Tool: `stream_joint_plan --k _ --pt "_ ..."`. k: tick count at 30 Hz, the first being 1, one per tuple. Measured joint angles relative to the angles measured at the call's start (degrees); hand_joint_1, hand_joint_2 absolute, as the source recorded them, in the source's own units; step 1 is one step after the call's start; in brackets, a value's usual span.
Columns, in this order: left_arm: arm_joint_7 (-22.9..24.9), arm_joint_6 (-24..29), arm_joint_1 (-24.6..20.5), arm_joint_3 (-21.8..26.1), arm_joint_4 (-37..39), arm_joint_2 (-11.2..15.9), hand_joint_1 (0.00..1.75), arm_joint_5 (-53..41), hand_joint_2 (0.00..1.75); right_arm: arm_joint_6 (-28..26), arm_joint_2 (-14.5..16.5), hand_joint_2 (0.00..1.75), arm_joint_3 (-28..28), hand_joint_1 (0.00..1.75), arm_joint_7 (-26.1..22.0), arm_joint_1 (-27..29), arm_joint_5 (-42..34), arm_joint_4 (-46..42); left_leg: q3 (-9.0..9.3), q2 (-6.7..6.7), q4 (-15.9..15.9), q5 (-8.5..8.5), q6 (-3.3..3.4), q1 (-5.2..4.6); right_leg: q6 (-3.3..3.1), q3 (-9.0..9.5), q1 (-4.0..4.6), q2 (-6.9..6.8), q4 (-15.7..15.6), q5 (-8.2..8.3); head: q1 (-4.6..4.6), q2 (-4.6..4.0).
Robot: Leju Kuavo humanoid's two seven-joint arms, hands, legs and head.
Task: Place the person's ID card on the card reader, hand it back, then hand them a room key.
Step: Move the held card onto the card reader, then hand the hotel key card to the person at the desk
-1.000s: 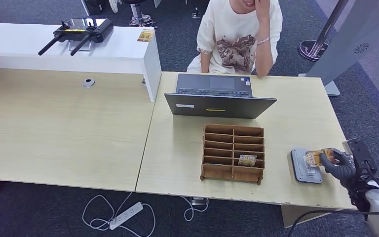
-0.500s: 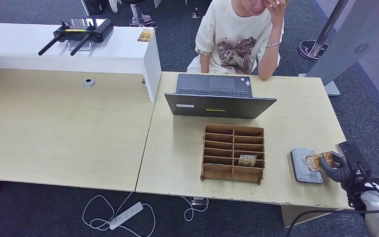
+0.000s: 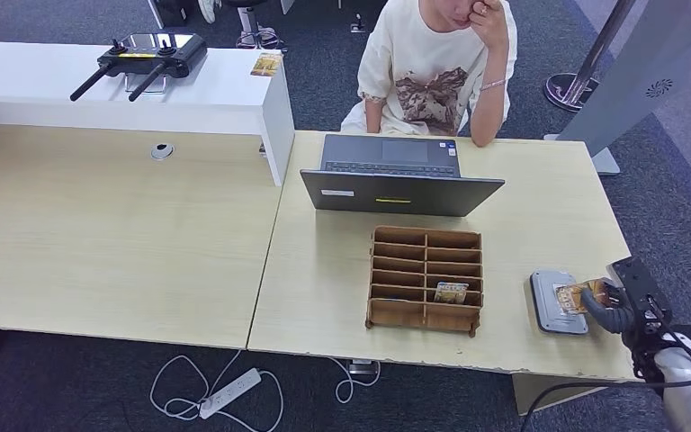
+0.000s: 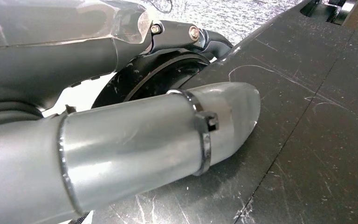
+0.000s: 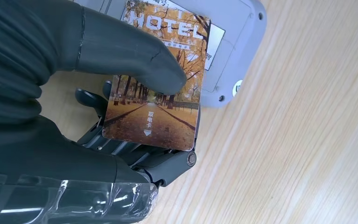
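One card (image 5: 161, 88), thin, rectangular and glossy, printed with an autumn avenue and the word HOTEL, pinched in the right hand (image 3: 614, 304) between thick grey thumb (image 5: 126, 53) above and darker fingers (image 5: 135, 151) below. Far end of card overlapping the near edge of the card reader (image 3: 556, 301); whether touching or just above, cannot tell. Reader: flat grey plastic slab with rounded corners and a paler inset panel, lying near the right front corner of the table (image 3: 549, 216). Table surface pale wood laminate with fine straight grain.

Left of the reader, well apart: wooden organiser (image 3: 425, 279), brown, divided into two columns of shallow slots, with a second card (image 3: 451, 292) of similar print lying in a lower right slot. Behind it, open grey laptop (image 3: 396, 175), matte lid toward the camera. Beyond the laptop, seated person (image 3: 436, 63) in a pale printed shirt, one hand raised to the face.

Left wrist view: smooth silver arm casing banded by a black tie; state of left hand cannot be told.
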Motion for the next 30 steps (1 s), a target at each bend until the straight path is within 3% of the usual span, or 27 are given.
stream_joint_plan --k 12,30 --pt "0.46 -0.32 -0.13 0.00 0.00 -0.02 0.00 0.26 0.00 -3.74 1.10 1.75 0.11 1.75 3.01 -1.35 8.97 0.14 0.11 0.02 0.00 0.00 0.00 0.00 0.00 0.12 0.01 0.03 0.00 0.00 0.01 0.00" --pt "0.57 -0.44 -0.16 -0.02 0.00 -0.04 0.00 -0.11 0.00 -4.57 2.24 1.75 0.11 1.75 2.79 -1.98 12.12 0.36 0.28 0.05 0.00 0.00 0.00 0.01 0.00 0.27 0.01 0.06 0.00 0.00 0.01 0.00"
